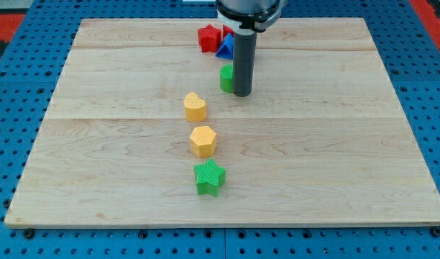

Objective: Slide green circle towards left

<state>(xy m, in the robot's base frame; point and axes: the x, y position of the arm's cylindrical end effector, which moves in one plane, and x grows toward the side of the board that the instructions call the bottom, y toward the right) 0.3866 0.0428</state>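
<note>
**Beside the green circle, tip set for a leftward push**

Toward the view's top centre of the pale wooden worktop (335, 144), my tip (241, 94) stands just to the view's right of the small green circle block (226, 78), touching it or very nearly so; the dark rod hides the block's right part, so I cannot tell which. There are no jaws on this rig, only the bare rod, and it holds nothing.

Just above the green circle sit a red block (208, 37) of unclear shape, a blue triangular block (225, 47) and a second red piece (228, 30) half hidden behind the rod. Below and to the left run a yellow heart-shaped block (195, 106), a yellow hexagonal block (203, 140) and a green star block (210, 178).

The likely trouble is an off-centre push. A round block can roll around a narrow tip and slip away toward the view's top or bottom instead of travelling left. Drifting upward, it would nudge the blue triangular block and the red block; drifting downward, it could meet the yellow heart-shaped block.

Straight to the view's left the board lies open all the way to its left edge, a wide lane between the upper cluster and the yellow heart-shaped block. The edge itself is well away, so overshoot seems a small risk.
</note>
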